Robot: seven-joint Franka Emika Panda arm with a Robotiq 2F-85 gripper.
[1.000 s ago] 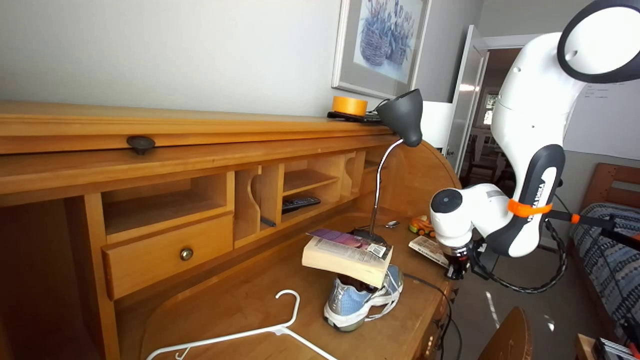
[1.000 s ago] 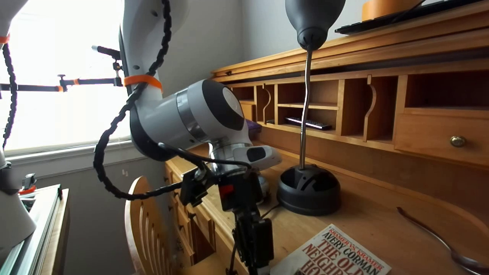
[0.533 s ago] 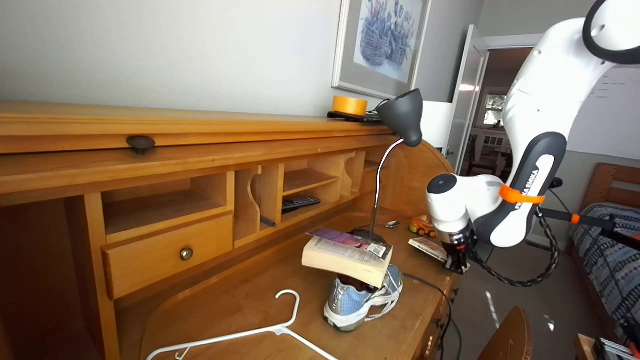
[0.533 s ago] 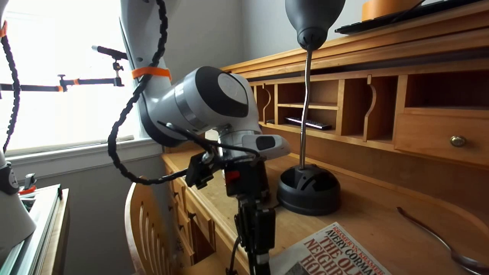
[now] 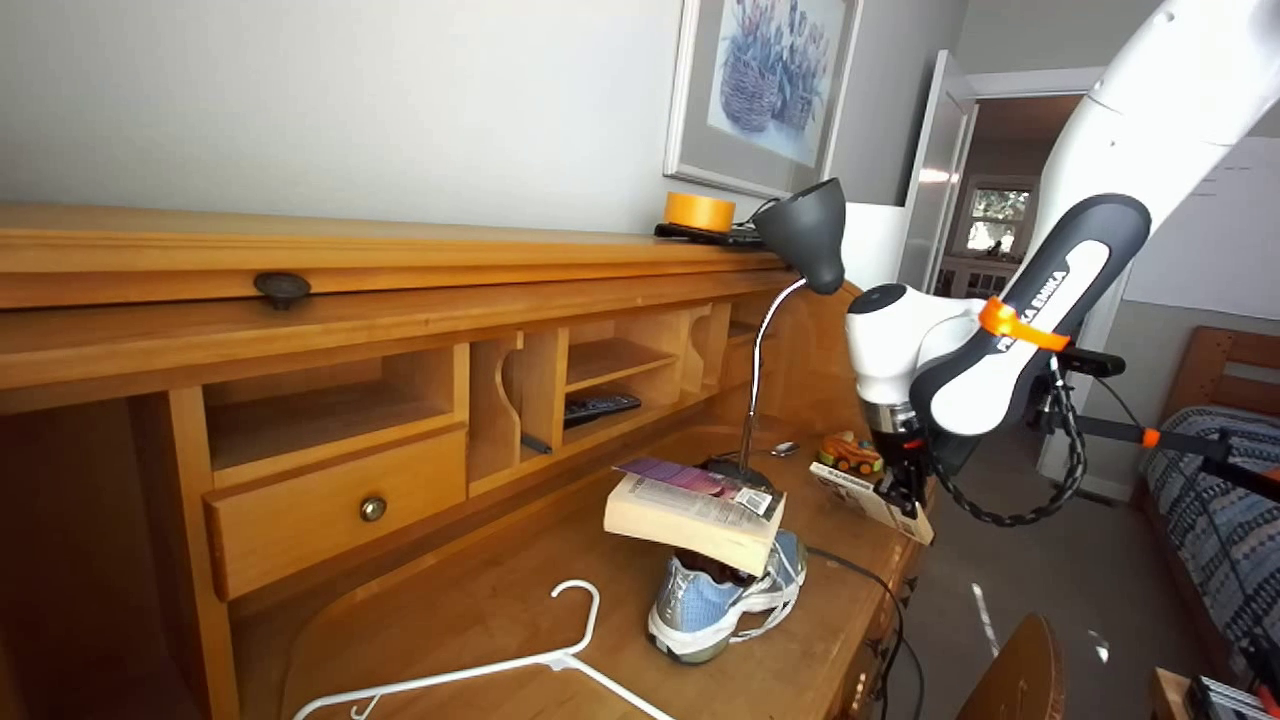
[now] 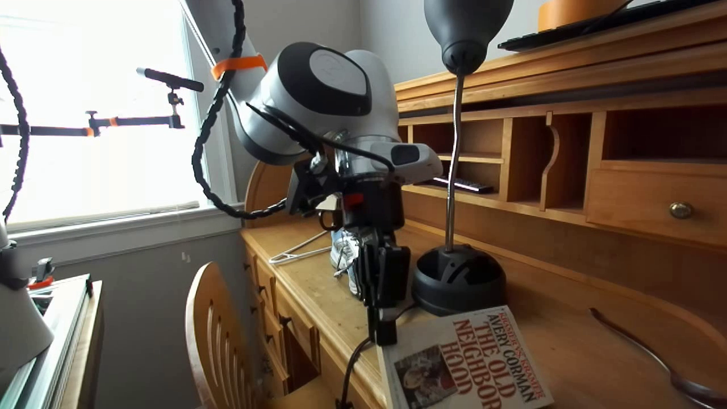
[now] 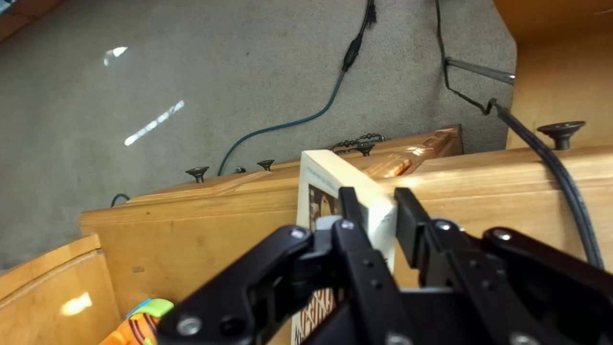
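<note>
Between the two sides of the claw (image 7: 377, 203), an Avery Corman paperback (image 6: 468, 363), "The Old Neighborhood", is being gripped at a tilt by one edge. Near the claw, an orange toy vehicle (image 5: 850, 455) and a black gooseneck lamp (image 6: 459, 289) are standing on the wooden surface (image 6: 568, 341). Farther from the claw, a thicker paperback (image 5: 690, 510) is resting on a blue running shoe (image 5: 700, 600), while a white clothes hanger (image 5: 563, 660) is lying beyond

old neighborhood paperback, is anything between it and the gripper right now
Nothing visible: the gripper holds the paperback, a finger on either side. The lamp base stands nearby, but not between them.
</note>
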